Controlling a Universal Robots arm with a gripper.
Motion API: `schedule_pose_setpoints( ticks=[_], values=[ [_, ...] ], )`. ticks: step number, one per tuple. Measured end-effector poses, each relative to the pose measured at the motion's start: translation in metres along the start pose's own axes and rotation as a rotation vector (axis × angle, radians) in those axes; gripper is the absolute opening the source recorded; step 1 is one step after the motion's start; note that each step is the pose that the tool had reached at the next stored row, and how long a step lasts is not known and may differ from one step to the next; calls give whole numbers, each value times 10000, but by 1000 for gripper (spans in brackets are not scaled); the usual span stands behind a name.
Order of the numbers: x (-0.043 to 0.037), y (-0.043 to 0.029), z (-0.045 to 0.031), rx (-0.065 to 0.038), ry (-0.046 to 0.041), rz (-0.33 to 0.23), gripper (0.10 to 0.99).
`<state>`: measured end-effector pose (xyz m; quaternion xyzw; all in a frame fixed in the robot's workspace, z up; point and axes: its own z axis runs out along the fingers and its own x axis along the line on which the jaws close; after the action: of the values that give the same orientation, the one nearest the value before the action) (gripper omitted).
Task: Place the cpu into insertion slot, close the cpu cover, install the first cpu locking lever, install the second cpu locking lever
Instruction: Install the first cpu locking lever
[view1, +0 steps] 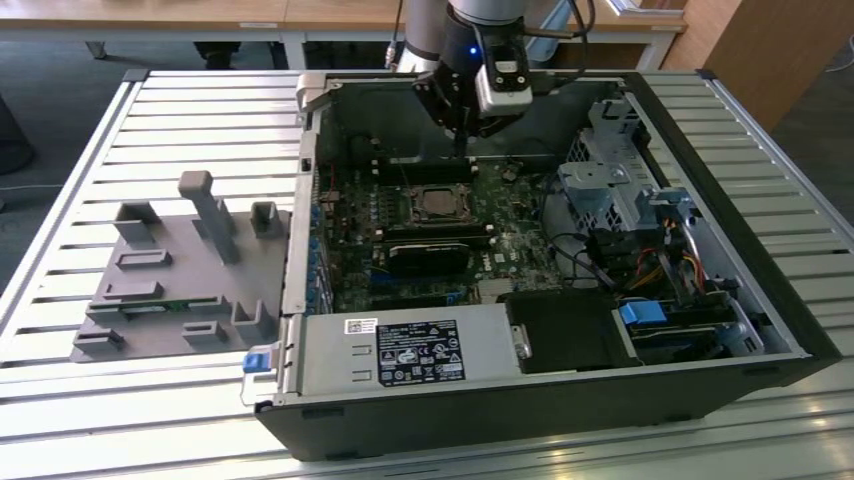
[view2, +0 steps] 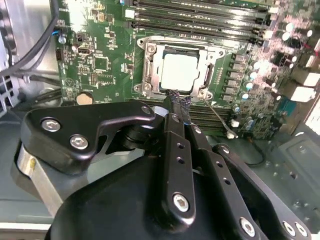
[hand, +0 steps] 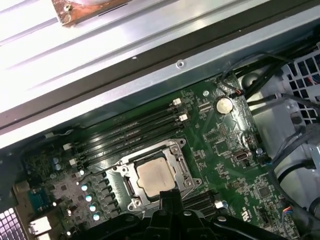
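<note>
We are seeing the small flat silvery-grey cpu (view2: 179, 71) lying in the square black insertion slot (view2: 170, 50), the thin silvery cpu cover (view2: 148, 62) down around it, and the black gripper (view2: 177, 102), pinched together, hanging at its edge; we think one locking step is left.

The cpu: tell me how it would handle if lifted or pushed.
The cpu looks thin and flat, so probably light and stiff. Its smooth metal top may be slippery. Framed by the cpu cover, it likely won't slide.
</note>
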<state>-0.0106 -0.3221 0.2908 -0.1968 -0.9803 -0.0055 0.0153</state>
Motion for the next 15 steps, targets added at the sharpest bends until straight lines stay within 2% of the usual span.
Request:
schedule_pose_setpoints(
  ticks=[11, 15],
  values=[
    [0, 0, 5, 47, 8, -1441, 106],
    [10, -4, 7, 45, 4, -1721, 106]
  ],
)
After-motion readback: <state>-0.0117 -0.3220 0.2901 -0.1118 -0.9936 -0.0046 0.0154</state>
